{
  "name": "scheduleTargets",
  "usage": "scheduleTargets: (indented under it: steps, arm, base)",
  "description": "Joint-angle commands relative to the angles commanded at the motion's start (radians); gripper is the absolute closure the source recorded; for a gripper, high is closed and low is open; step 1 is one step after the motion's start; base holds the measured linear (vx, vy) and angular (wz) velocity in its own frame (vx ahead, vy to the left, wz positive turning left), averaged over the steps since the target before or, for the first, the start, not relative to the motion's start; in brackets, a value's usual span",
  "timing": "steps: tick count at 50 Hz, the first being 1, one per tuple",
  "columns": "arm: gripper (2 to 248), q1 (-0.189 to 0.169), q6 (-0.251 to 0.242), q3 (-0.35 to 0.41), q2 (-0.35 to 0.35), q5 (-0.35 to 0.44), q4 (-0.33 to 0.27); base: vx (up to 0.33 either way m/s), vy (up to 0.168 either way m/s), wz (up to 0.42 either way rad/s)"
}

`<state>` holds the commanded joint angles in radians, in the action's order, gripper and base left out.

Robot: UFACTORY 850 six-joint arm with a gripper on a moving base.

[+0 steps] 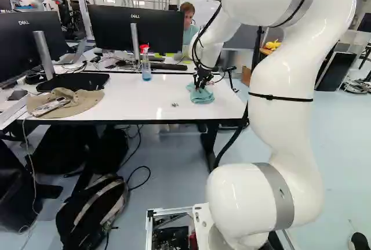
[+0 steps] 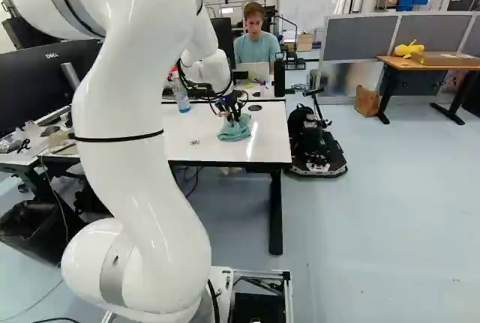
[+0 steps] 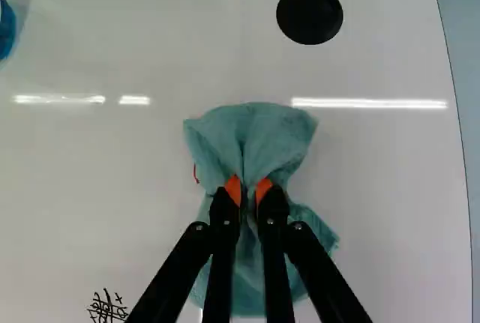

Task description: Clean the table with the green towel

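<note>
Where the tool [image 2: 233, 116] pinches, the green towel [image 3: 259, 132] puckers.

white table [image 1: 133, 100] carries towel [image 1: 200, 95], hat [image 1: 86, 101] — and bottle [image 1: 146, 70].

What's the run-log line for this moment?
pincer: shut on green towel; towel: bunched on white table; black scribble: unwiped; red mark: at towel's edge; spray bottle: upright
</note>
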<state>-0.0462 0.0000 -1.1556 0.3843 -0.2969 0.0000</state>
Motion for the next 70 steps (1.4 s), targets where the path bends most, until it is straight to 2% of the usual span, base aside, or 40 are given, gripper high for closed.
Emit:
scheduleTargets:
  steps: [21,35,58,70]
  arm:
    - [208,0.000,0.000,0.000,0.000,-0.046,0.000]
    - [208,0.003,0.000,-0.001,0.001,-0.046,0.000]
    - [208,0.067,0.000,-0.016,0.012,-0.046,0.000]
    - [208,0.092,0.000,-0.063,0.048,-0.046,0.000]
  base:
    - [0.000,0.000,0.000]
    - [0.000,0.000,0.000]
    - [0.000,0.000,0.000]
    - [0.000,0.000,0.000]
